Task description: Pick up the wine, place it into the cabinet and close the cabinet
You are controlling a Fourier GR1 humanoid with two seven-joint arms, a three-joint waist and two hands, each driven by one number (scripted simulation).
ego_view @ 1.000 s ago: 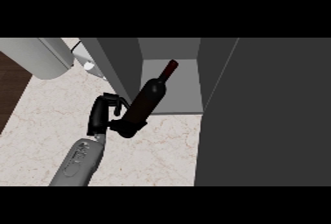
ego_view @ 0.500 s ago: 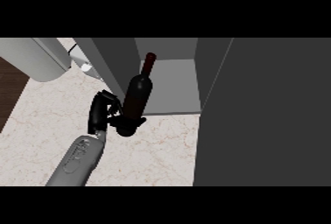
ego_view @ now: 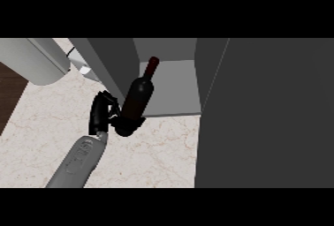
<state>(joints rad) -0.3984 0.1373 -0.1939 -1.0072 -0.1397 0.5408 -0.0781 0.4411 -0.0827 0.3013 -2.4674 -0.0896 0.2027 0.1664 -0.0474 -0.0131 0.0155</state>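
Wine (ego_view: 138,98) more upright before cabinet (ego_view: 173,90), base clasped right of left hand (ego_view: 99,114)

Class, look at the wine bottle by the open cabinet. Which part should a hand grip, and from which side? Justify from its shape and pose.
Grip the wine bottle round its wide lower body, coming from the left over the counter. Its thin neck points into the cabinet, so the base end is the one within reach. The left hand curls there now.

We have swung the wine (ego_view: 139,99) more upright in our left hand (ego_view: 99,115), its neck nearer the cabinet's (ego_view: 173,90) left wall
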